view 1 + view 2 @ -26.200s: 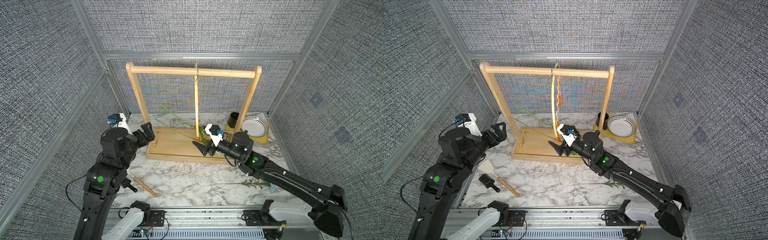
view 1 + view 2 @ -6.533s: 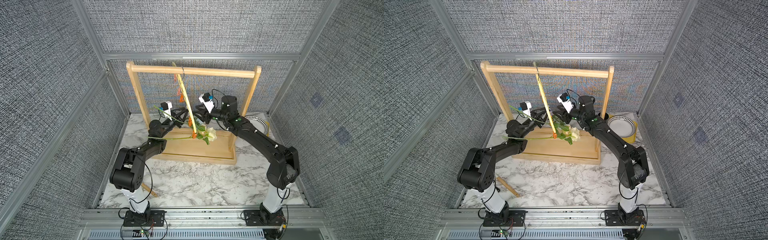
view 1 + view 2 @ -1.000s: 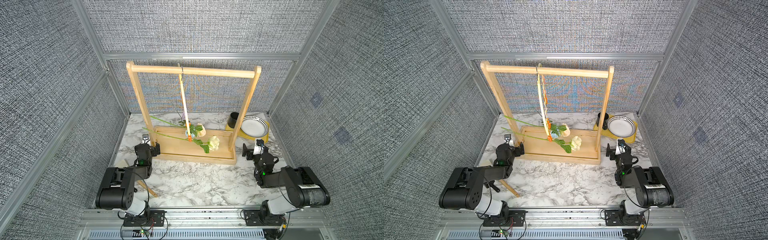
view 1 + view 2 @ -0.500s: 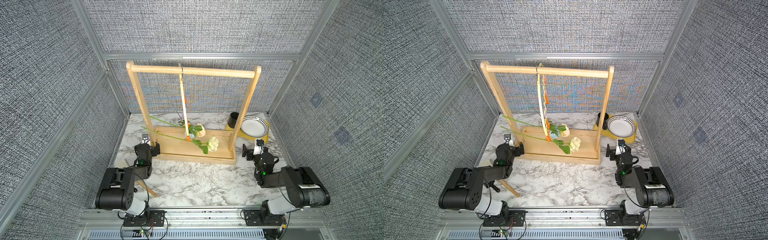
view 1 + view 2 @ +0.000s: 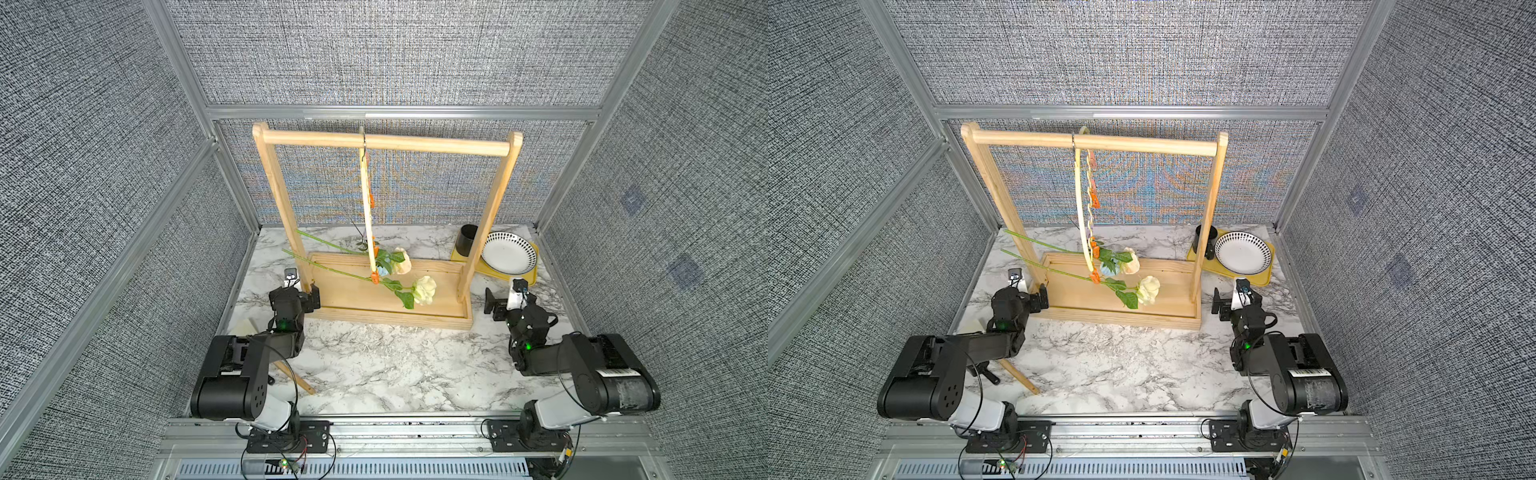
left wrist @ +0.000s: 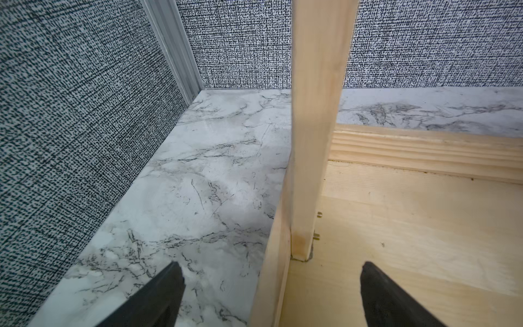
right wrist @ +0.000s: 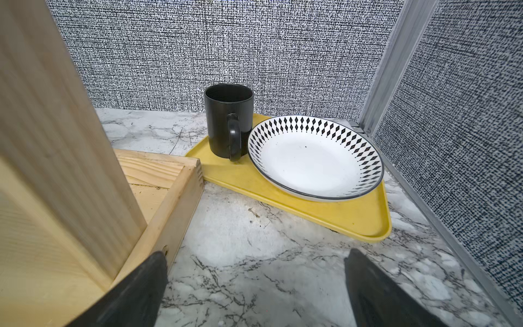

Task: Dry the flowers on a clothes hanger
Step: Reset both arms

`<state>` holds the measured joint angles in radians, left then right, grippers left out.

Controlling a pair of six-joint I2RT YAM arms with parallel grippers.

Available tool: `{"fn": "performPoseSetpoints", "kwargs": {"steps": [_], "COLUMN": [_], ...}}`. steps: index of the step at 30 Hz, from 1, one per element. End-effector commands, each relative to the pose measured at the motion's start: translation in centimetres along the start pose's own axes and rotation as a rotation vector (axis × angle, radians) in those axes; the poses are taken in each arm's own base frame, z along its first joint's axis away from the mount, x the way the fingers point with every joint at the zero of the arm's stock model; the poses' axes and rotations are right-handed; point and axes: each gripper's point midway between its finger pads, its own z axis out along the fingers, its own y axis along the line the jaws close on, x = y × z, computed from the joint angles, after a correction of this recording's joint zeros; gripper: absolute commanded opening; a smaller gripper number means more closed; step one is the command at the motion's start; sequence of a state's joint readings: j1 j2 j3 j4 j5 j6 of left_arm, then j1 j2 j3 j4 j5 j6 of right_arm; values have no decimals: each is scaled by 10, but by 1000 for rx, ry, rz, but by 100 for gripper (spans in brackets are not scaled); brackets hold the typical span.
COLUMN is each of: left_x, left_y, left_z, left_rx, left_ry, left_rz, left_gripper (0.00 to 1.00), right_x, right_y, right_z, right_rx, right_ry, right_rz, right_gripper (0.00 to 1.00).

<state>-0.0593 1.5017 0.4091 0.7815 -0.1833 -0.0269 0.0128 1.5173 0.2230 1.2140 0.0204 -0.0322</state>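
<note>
Since the flowers [image 5: 424, 289] hang clipped to the clothes hanger [image 5: 367, 216] at the centre of the frame, we judge them light and easily crushed, best held by the stiff stems, while our left claw [image 6: 271, 271] and right claw [image 7: 254, 262] stand open, empty.

Two arms, both matte black: boxy links, rounded motor housings.
Left arm [image 5: 245, 374], lower left of frame — ring of small holes on shoulder housing, green light [image 5: 283, 324] near wrist, white base segment, thin black cable looping alongside.
Right arm [image 5: 582, 370], lower right — white barcode label [image 5: 620, 373] on shoulder housing, green light too.
White camera block [image 5: 515, 296] atop each wrist.
Left pincer [image 6: 272, 267] fingers [image 6: 158, 297] black, wedge-tapered; right pincer [image 7: 255, 254] alike.
</note>
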Motion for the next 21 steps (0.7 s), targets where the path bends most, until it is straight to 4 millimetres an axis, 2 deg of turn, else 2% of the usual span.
{"fn": "performPoseSetpoints", "kwargs": {"steps": [1,11,15,21], "left_x": [-1,-1,0,-1], "left_y": [0,-1,-20,-19], "left_z": [0,1,5,2], "left_rx": [1,6,119,127], "left_ry": [-3,0,24,13], "left_rz": [-1,1,39,34], "left_gripper": [99,99,99,99], "right_x": [-6,-7,-7,-6], "right_y": [1,0,0,0], "right_z": [2,1,1,1], "right_rx": [-5,-7,-9,-10], "right_ry": [-18,-22,-22,-20], "right_rz": [7,13,12,13], "right_gripper": [99,99,99,99]}}
